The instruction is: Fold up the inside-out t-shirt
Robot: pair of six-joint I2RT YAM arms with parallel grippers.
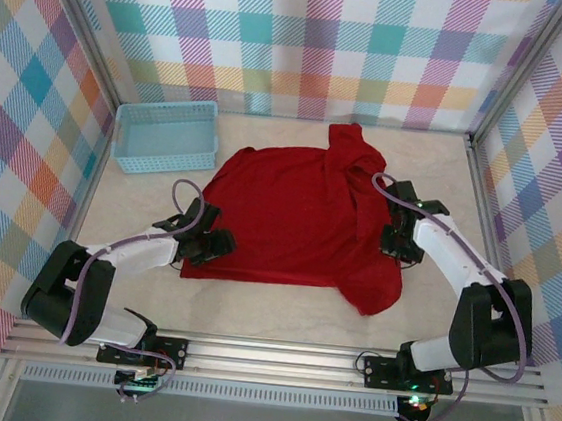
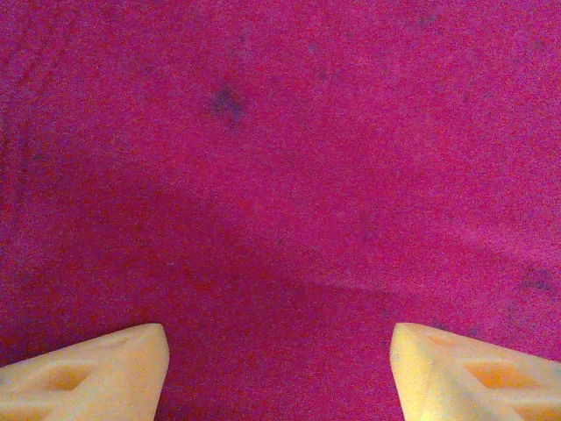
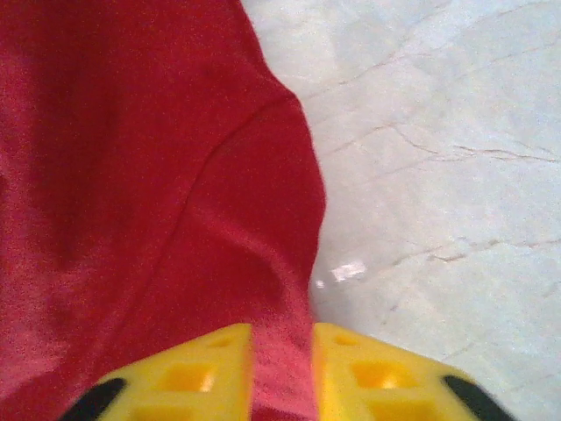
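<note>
One red shirt (image 1: 301, 213) lies spread over the middle of the counter (image 1: 251, 308), mostly flat. One part of it reaches toward the far wall and one rumpled lobe hangs out at the near right corner. One light-blue basket (image 1: 165, 163) stands at the far left, close to the shirt's far left corner but apart from it. Two arms reach in from the near edge. The left arm (image 1: 136, 251) ends over the shirt's near left edge. In the left wrist view its two pale fingers (image 2: 96, 368) stand wide apart above flat red cloth (image 2: 280, 175) with nothing between them, so the left jaws are released. The right arm (image 1: 448, 243) ends at the shirt's right edge. In the right wrist view its two yellow fingers (image 3: 193, 377) sit close together with one ridge of red cloth (image 3: 131, 175) running up between them, so the right jaws are slightly open above the shirt's edge. Bare pale counter (image 3: 438, 132) lies just to the right of that edge.
</note>
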